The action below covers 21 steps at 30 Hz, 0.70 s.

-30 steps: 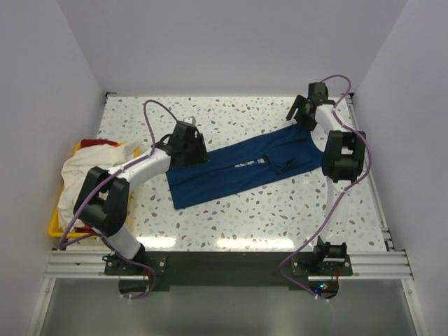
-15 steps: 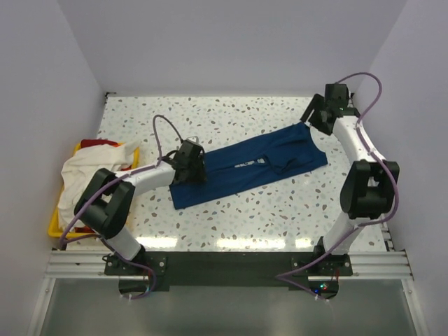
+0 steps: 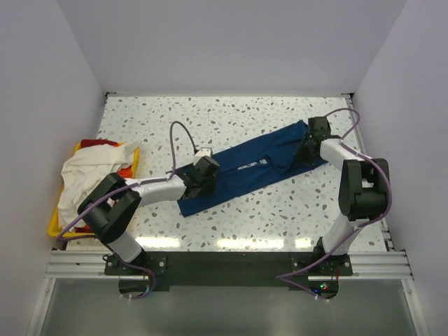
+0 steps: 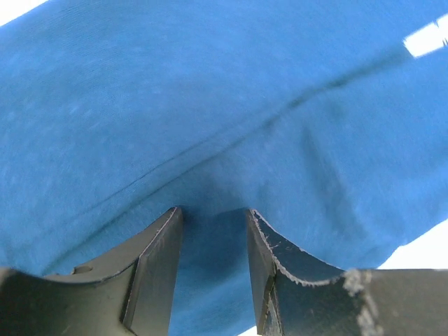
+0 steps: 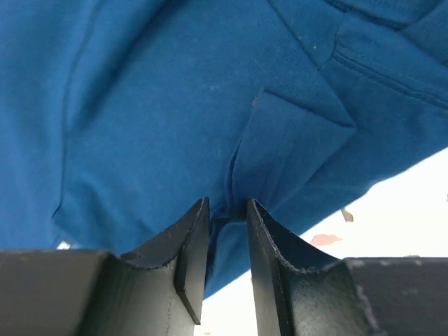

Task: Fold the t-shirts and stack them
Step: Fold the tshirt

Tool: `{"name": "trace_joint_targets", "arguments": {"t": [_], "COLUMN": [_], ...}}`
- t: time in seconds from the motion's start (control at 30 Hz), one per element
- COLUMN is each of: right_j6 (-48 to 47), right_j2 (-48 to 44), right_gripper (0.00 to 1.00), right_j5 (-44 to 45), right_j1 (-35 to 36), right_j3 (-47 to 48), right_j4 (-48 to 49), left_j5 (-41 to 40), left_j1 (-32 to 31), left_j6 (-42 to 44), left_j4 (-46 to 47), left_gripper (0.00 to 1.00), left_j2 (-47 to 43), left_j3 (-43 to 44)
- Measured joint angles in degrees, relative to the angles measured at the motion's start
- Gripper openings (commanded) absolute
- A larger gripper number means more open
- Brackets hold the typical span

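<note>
Two claws meet the limp, light navy t-shirt [image 3: 252,166]: left claw [image 4: 213,210] gapes over flat cloth beneath it, right claw [image 5: 227,203] straddles a raised fold, not yet a secure hold.

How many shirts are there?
3: navy shirt spread on the table, cream shirt draped over the yellow bin, red shirt beneath it; more may be hidden.

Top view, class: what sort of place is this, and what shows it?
Probably a robot lab booth: two arms bolted at a speckled table, plain walls closing it in, a blue shirt laid out for folding.
</note>
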Motion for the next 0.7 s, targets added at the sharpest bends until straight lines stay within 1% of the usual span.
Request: {"name": "trace_joint_targets", "arguments": {"t": [0.07,0.17,0.33,0.5,0.7], "right_j6": [-0.07,-0.35,-2.01,-5.31,-11.58], "right_j2": [2.08,6.93,15.12,24.50,37.75], "right_gripper": [0.30,0.30,0.30,0.30,0.35], "right_j5": [0.20,0.35,0.57,1.64,3.34], "right_j1": [-0.04,-0.04,0.09,1.44,6.78], "right_j3": [0.72,4.26,15.56,30.03,51.87], "right_j4": [0.28,-0.02,-1.86,-5.44,-10.56], "left_j5": [-0.46,-0.44,0.52,3.39,6.75], "left_j1": [-2.69,-6.69,-12.24,-16.68,-17.31], "left_j6": [-0.50,-1.73,-4.24,-5.57,-5.33], "left_j4": [-0.04,-0.02,-0.72,-2.19,-3.56], "left_gripper": [0.46,0.45,0.45,0.47,0.52], "left_j2": [-0.33,-0.33,-0.15,0.90,2.99], "left_j3": [-0.33,-0.31,0.44,2.56,7.28]}}
